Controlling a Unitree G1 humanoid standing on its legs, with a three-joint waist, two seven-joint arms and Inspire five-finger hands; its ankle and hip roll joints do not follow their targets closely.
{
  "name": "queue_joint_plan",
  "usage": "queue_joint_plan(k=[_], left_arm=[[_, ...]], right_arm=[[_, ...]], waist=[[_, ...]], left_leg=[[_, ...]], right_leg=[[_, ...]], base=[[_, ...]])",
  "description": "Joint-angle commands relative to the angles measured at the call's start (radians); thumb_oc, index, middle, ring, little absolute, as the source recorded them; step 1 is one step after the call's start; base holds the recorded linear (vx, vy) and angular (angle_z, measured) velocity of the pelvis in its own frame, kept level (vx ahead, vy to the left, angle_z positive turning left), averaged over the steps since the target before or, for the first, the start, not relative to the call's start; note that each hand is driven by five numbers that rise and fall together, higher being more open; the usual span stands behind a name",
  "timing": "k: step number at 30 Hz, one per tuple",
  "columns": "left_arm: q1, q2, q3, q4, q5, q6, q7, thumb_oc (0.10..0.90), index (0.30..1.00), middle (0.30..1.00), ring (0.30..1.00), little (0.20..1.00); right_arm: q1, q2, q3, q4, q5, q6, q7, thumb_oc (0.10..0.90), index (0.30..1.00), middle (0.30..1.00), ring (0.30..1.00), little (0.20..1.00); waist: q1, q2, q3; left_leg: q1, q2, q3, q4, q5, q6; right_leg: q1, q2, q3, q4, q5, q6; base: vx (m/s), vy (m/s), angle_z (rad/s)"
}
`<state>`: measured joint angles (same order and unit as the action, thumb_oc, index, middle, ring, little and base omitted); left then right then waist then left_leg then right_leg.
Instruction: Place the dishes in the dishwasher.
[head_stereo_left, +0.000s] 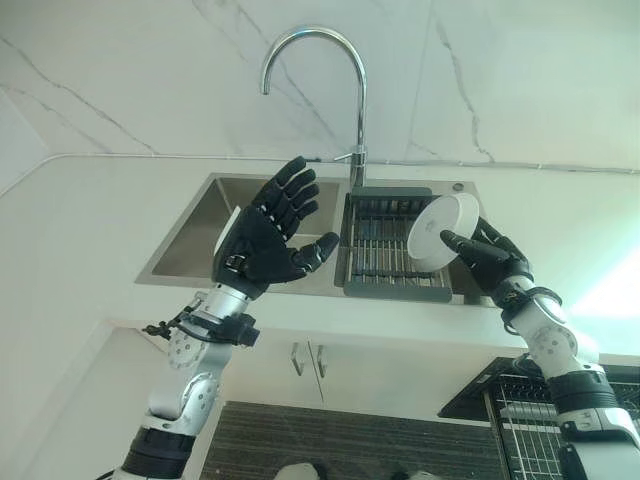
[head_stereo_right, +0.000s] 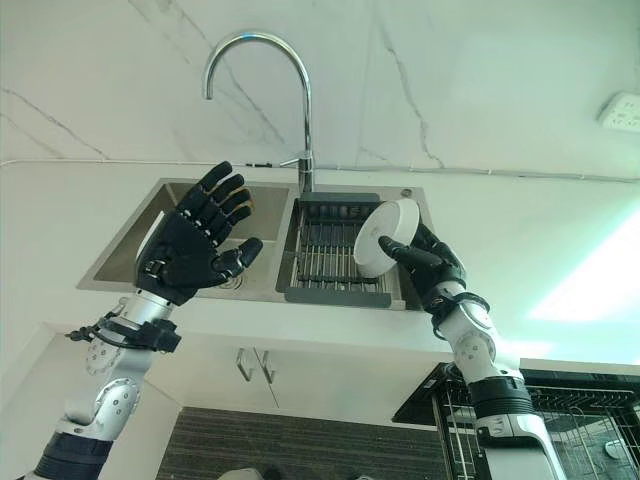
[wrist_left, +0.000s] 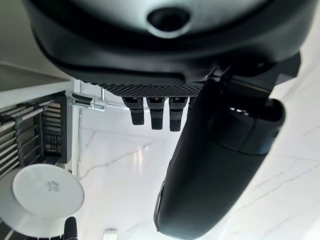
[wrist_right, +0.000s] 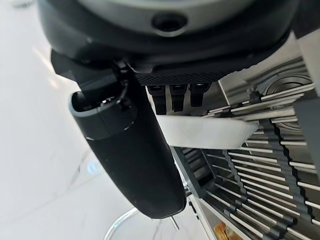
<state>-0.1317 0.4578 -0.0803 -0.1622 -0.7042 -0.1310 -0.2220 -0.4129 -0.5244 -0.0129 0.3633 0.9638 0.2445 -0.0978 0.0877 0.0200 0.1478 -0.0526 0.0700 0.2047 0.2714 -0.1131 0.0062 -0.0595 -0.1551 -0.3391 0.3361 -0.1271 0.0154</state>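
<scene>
My right hand (head_stereo_left: 492, 258) holds a white round dish (head_stereo_left: 441, 228) tilted on edge above the right basin's dark drying rack (head_stereo_left: 392, 250). Thumb and fingers pinch the dish's rim; the right wrist view shows the rim (wrist_right: 207, 132) between them, with rack bars beyond. My left hand (head_stereo_left: 268, 235) is raised over the left basin, palm facing right, fingers spread and holding nothing. From the left wrist view the dish (wrist_left: 46, 192) appears beside the rack (wrist_left: 30, 132). An open dishwasher rack (head_stereo_right: 580, 425) sits low at the right, below the counter.
A double steel sink (head_stereo_left: 205, 215) is set in a white counter (head_stereo_left: 80, 260), with a tall curved tap (head_stereo_left: 355, 120) behind it. Marble wall rises at the back. Cabinet doors with handles (head_stereo_left: 308, 360) sit under the counter edge.
</scene>
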Motion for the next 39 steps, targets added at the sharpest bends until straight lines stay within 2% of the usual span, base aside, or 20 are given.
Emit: queue_joint_plan(k=[1, 11, 17, 18, 19, 22, 26, 33, 39], left_arm=[[-0.106, 0.050, 0.002, -0.065, -0.064, -0.081, 0.013, 0.800, 0.900, 0.900, 0.900, 0.900], [-0.104, 0.060, 0.004, -0.057, -0.073, -0.077, 0.015, 0.800, 0.900, 0.900, 0.900, 0.900], [-0.107, 0.067, -0.008, -0.050, -0.080, -0.080, 0.018, 0.800, 0.900, 0.900, 0.900, 0.900], [-0.108, 0.068, -0.008, -0.050, -0.081, -0.077, 0.017, 0.800, 0.900, 0.900, 0.900, 0.900], [-0.109, 0.070, -0.009, -0.048, -0.084, -0.076, 0.017, 0.800, 0.900, 0.900, 0.900, 0.900], [-0.109, 0.076, -0.013, -0.041, -0.092, -0.076, 0.017, 0.800, 0.900, 0.900, 0.900, 0.900], [-0.114, 0.078, -0.021, -0.038, -0.094, -0.068, 0.021, 0.800, 0.900, 0.900, 0.900, 0.900], [-0.110, 0.089, -0.034, -0.027, -0.110, -0.082, 0.016, 0.800, 0.900, 0.900, 0.900, 0.900], [-0.093, 0.091, -0.027, -0.029, -0.116, -0.090, 0.006, 0.800, 0.900, 0.900, 0.900, 0.900]], right_arm=[[-0.185, -0.050, -0.011, 0.024, 0.025, -0.080, 0.015, 0.800, 0.900, 0.900, 0.900, 0.900], [-0.229, -0.078, -0.001, 0.117, 0.015, -0.073, 0.000, 0.800, 0.900, 0.900, 0.900, 0.900], [-0.270, -0.098, 0.014, 0.197, 0.000, -0.094, -0.017, 0.800, 0.900, 0.900, 0.900, 0.900], [-0.275, -0.101, 0.014, 0.211, -0.006, -0.100, -0.022, 0.720, 0.780, 0.780, 0.780, 0.780], [-0.280, -0.103, 0.016, 0.224, -0.011, -0.107, -0.028, 0.598, 0.596, 0.596, 0.596, 0.596], [-0.298, -0.109, 0.015, 0.270, -0.018, -0.136, -0.050, 0.400, 0.300, 0.300, 0.300, 0.300], [-0.322, -0.113, 0.030, 0.322, -0.026, -0.150, -0.067, 0.400, 0.300, 0.300, 0.300, 0.300], [-0.341, -0.109, 0.020, 0.395, -0.029, -0.288, -0.136, 0.400, 0.300, 0.300, 0.300, 0.300], [-0.329, -0.105, 0.003, 0.340, -0.095, -0.376, -0.174, 0.400, 0.300, 0.300, 0.300, 0.300]], waist=[[0.009, -0.039, -0.072], [0.029, -0.039, -0.076], [0.042, -0.038, -0.076], [0.045, -0.038, -0.076], [0.047, -0.038, -0.077], [0.055, -0.036, -0.076], [0.065, -0.036, -0.078], [0.083, -0.027, -0.081], [0.081, -0.022, -0.078]], left_leg=[[0.056, 0.035, -0.007, 0.029, -0.138, -0.066], [0.053, 0.030, -0.020, 0.029, -0.135, -0.067], [0.051, 0.028, -0.029, 0.029, -0.132, -0.069], [0.050, 0.027, -0.030, 0.029, -0.132, -0.069], [0.050, 0.027, -0.031, 0.029, -0.132, -0.069], [0.050, 0.024, -0.036, 0.029, -0.132, -0.069], [0.048, 0.022, -0.041, 0.029, -0.130, -0.069], [0.049, 0.015, -0.053, 0.029, -0.130, -0.067], [0.052, 0.007, -0.056, 0.029, -0.133, -0.061]], right_leg=[[0.079, -0.008, -0.026, -0.036, -0.090, 0.076], [0.085, -0.013, -0.038, -0.036, -0.090, 0.077], [0.089, -0.017, -0.047, -0.036, -0.090, 0.076], [0.090, -0.018, -0.049, -0.036, -0.090, 0.076], [0.091, -0.019, -0.051, -0.036, -0.090, 0.076], [0.093, -0.020, -0.054, -0.036, -0.090, 0.077], [0.095, -0.025, -0.062, -0.036, -0.090, 0.078], [0.103, -0.032, -0.072, -0.036, -0.090, 0.081], [0.103, -0.035, -0.070, -0.036, -0.086, 0.085]], base=[[-0.01, 0.016, 0.11], [0.00, 0.005, 0.05], [0.00, 0.004, 0.11], [0.01, 0.006, 0.10], [0.00, 0.008, 0.07], [-0.01, 0.008, 0.05], [-0.01, 0.006, 0.08], [-0.01, 0.020, 0.08], [-0.01, 0.033, 0.04]])
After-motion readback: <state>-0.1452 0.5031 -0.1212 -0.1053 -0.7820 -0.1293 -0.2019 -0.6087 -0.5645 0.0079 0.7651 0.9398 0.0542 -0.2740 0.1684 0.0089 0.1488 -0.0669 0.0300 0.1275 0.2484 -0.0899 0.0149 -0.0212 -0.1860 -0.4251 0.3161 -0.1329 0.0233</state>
